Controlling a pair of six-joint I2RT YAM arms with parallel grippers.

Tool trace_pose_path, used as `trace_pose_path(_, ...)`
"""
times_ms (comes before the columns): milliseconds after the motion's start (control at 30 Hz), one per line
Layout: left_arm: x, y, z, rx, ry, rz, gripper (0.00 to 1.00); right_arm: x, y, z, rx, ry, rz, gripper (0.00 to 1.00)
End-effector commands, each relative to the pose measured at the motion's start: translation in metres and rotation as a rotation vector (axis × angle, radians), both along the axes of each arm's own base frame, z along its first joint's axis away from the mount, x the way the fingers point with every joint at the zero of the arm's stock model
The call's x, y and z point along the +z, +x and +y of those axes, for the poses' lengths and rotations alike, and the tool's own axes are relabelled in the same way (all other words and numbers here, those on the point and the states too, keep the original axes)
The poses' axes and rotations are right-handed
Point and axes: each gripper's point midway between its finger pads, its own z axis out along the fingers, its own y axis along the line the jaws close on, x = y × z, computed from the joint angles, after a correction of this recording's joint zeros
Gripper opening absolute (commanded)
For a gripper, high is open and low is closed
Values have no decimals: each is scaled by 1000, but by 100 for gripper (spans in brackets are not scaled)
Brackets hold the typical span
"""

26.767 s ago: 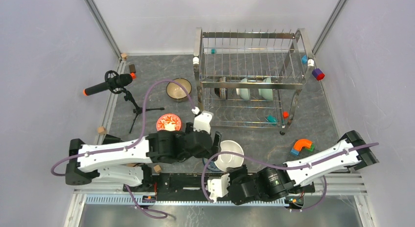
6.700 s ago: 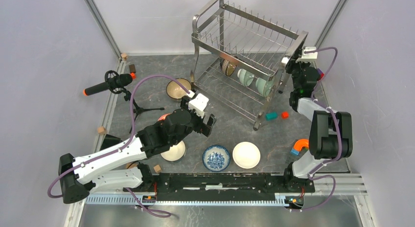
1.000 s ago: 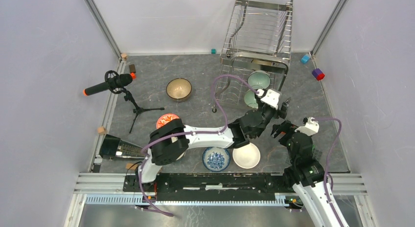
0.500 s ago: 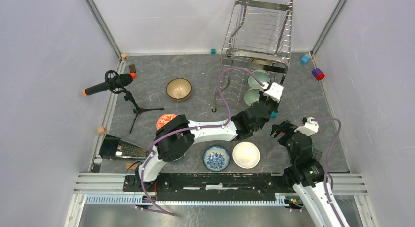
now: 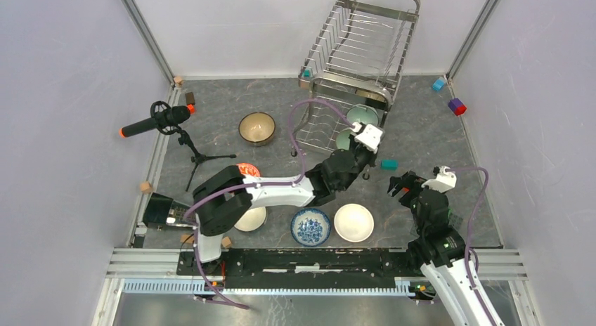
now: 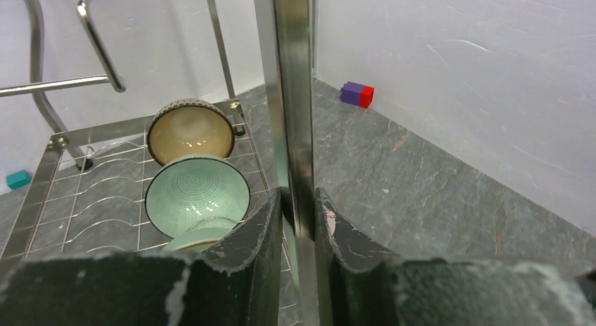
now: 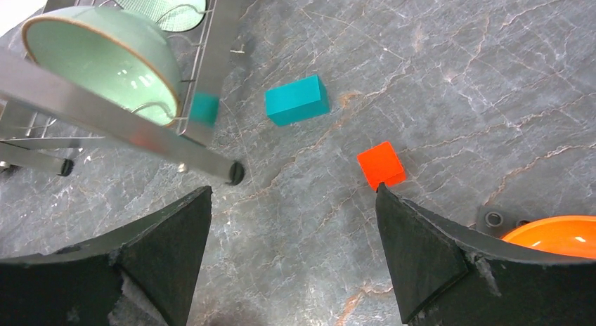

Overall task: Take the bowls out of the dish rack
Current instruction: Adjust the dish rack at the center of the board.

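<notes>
The dish rack [image 5: 355,45] stands skewed at the back of the table. My left gripper [image 5: 365,147] is shut on one of its upright steel posts [image 6: 292,94], a finger on each side, as the left wrist view shows at the gripper [image 6: 298,203]. Inside the rack a tan bowl [image 6: 190,133] and a pale green bowl [image 6: 197,194] stand on edge, with another pale bowl [image 6: 190,238] below them. My right gripper [image 7: 294,192] hangs open over bare table near the rack's foot. On the table lie a tan bowl [image 5: 256,128], a red patterned bowl [image 5: 246,169], a blue-and-white bowl [image 5: 311,226] and a white bowl [image 5: 353,223].
A microphone on a tripod [image 5: 158,119] stands at the left. A teal block [image 7: 296,100] and an orange-red block [image 7: 381,164] lie by the rack's foot. A purple-and-red block [image 5: 457,107] and a blue block [image 5: 438,83] sit at the right wall.
My left gripper has shut on the rack's post, and the rack has swung and slid to the left with it. The right arm has barely moved.
</notes>
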Motion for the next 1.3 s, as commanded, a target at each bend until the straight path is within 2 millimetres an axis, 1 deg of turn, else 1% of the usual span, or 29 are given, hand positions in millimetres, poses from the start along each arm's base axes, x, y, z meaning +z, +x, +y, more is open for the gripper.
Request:
trace_pose_path(0, 16, -8, 31, -38, 40, -43, 2, 39, 10, -4, -13, -30, -110, 90)
trace_pose_path(100, 13, -19, 42, -108, 53, -30, 2, 56, 17, -7, -26, -51, -190, 91)
trace_pose_path(133, 16, -22, 47, -120, 48, -27, 2, 63, 21, -8, -34, -57, -226, 91)
trace_pose_path(200, 13, -27, 55, -146, 55, -15, 2, 82, 28, -11, -57, -55, -317, 91)
trace_pose_path(233, 15, -30, 58, -161, 49, -12, 2, 96, 32, -12, -77, -41, -383, 90)
trace_pose_path(267, 14, -33, 62, -172, 52, -6, 2, 103, 35, -16, -106, -34, -418, 90)
trace_pose_path(300, 15, -36, 64, -181, 51, -5, 2, 114, 38, -18, -125, -29, -474, 90)
trace_pose_path(367, 13, -41, 70, -201, 62, 0, 2, 129, 45, -23, -165, -35, -563, 89)
trace_pose_path(467, 13, -46, 78, -215, 70, 5, 2, 147, 54, -34, -246, -70, -642, 88)
trace_pose_path(567, 11, -54, 84, -237, 78, 14, 2, 168, 75, -30, -248, -179, -683, 88)
trace_pose_path(633, 10, -57, 88, -247, 75, 21, 2, 177, 92, -27, -249, -255, -687, 89)
trace_pose_path(700, 9, -61, 92, -255, 71, 25, 2, 189, 114, -21, -239, -344, -690, 89)
trace_pose_path(767, 7, -63, 95, -254, 73, 31, 2, 193, 134, -19, -233, -417, -673, 90)
trace_pose_path(800, 6, -64, 96, -255, 76, 31, 2, 192, 145, -20, -231, -430, -661, 90)
trace_pose_path(900, 2, -66, 99, -262, 89, 40, 2, 200, 173, -20, -196, -435, -687, 89)
trace_pose_path(1000, -3, -69, 101, -269, 102, 46, 2, 197, 205, -26, -191, -445, -647, 87)
trace_pose_path(1033, -2, -69, 101, -271, 102, 46, 2, 193, 214, -27, -184, -450, -640, 87)
trace_pose_path(1067, -1, -70, 101, -273, 101, 48, 2, 197, 224, -26, -170, -454, -648, 86)
trace_pose_path(1167, 5, -72, 101, -286, 82, 50, 2, 196, 252, -19, -125, -473, -654, 86)
trace_pose_path(1267, 9, -74, 102, -291, 69, 55, 2, 192, 278, -18, -117, -481, -640, 86)
